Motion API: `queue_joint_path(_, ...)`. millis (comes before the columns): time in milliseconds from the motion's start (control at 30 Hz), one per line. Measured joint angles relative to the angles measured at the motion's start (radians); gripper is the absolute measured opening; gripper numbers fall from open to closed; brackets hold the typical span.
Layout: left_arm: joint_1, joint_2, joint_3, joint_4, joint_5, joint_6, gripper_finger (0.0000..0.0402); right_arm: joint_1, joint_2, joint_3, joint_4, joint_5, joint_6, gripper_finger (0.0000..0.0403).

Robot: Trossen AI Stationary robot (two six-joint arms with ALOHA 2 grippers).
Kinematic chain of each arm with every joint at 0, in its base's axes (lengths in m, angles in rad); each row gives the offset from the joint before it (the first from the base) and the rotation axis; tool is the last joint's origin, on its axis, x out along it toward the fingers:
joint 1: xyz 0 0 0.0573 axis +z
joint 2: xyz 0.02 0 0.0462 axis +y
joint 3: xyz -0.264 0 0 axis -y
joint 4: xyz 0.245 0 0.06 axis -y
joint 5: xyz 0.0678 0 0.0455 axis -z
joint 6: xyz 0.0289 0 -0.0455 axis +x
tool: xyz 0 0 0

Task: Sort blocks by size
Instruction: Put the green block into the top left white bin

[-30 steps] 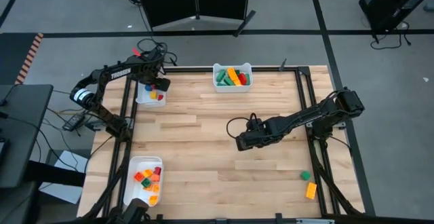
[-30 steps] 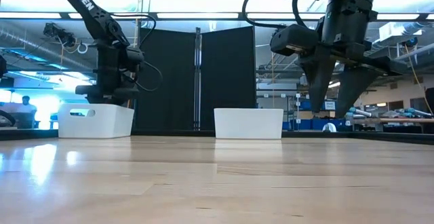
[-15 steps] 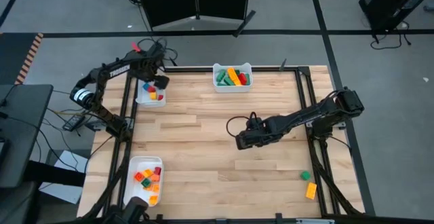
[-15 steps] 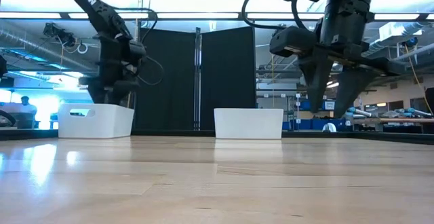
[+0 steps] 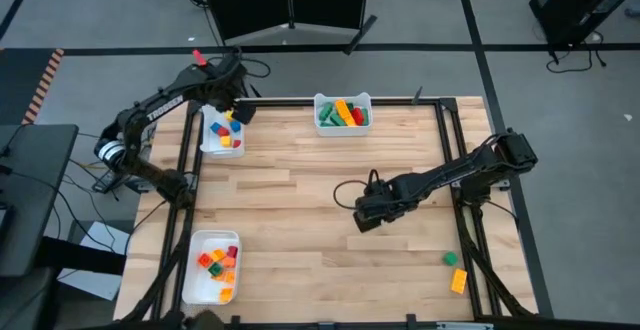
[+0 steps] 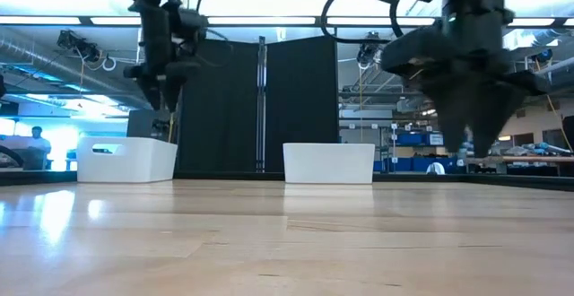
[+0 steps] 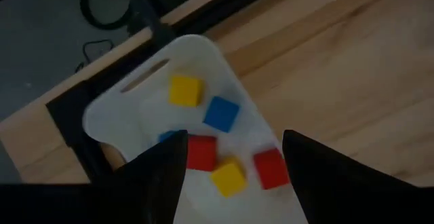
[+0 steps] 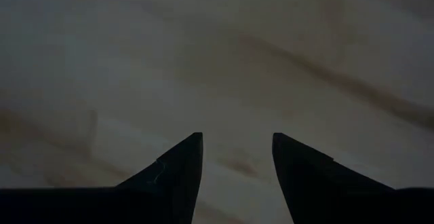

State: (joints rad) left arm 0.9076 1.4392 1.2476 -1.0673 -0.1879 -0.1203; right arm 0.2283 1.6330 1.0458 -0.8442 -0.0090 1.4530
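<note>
My left gripper (image 7: 234, 142) hangs open above the white far-left tray (image 5: 210, 142), with nothing between its fingers. In that tray lie small blocks: a yellow one (image 7: 185, 89), a blue one (image 7: 221, 113), two red ones (image 7: 201, 153) and another yellow one (image 7: 228, 176). My right gripper (image 5: 366, 216) points down over the bare wood right of the table's middle, open and empty (image 8: 237, 139). A green block (image 5: 451, 259) and an orange block (image 5: 458, 281) lie loose on the table near its right front corner.
A white tray (image 5: 342, 112) at the far middle holds green, yellow, orange and red blocks. Another white tray (image 5: 213, 265) at the near left holds orange, red and green blocks. Black frame rails (image 5: 447, 140) run along the table's edges.
My left gripper has risen out of the far-left tray to well above its rim, drifting slightly toward the far edge. My right gripper has shifted slightly right and toward the near edge and rolled a little about its own axis.
</note>
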Motion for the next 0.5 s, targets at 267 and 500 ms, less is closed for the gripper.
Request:
queue_joint_path(267, -0.207, -0.050, 0.000, -0.045, 0.051, -0.077, 0.0250, 0.089, 0.000, 0.000, -0.151, -0.070, -0.117, 0.0190)
queue_joint_path(500, -0.512, -0.053, 0.000, 0.000, 0.040, -0.208, 0.0250, 0.203, -0.088, -0.074, -0.140, -0.071, -0.091, 0.0190)
